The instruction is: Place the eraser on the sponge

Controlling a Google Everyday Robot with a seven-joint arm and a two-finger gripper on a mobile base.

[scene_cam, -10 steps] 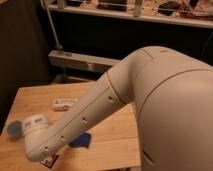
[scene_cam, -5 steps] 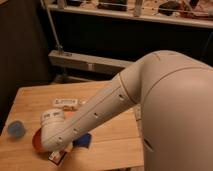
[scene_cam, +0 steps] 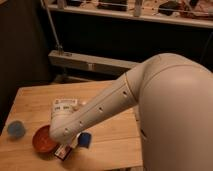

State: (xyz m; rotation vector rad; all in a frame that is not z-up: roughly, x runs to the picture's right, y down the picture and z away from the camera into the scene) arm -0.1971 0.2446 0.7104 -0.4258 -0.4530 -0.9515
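Observation:
The eraser [scene_cam: 63,151] shows as a narrow dark and reddish block with a white face near the table's front edge, just right of the orange bowl [scene_cam: 43,140]. The dark blue sponge [scene_cam: 85,140] lies close to its right, partly covered by the arm. My gripper [scene_cam: 68,145] hangs below the white wrist [scene_cam: 64,127], directly over the eraser and between bowl and sponge. The wrist hides most of the gripper, and I cannot tell whether it touches the eraser.
A light blue round object [scene_cam: 16,129] sits at the left edge of the wooden table [scene_cam: 35,102]. A short white box with faint print [scene_cam: 65,104] lies behind the wrist. The big white arm [scene_cam: 170,110] covers the table's right side. Dark shelving stands behind.
The arm has swung to the right: the wrist moved from just right of the light blue object to the spot between bowl and sponge, uncovering the bowl.

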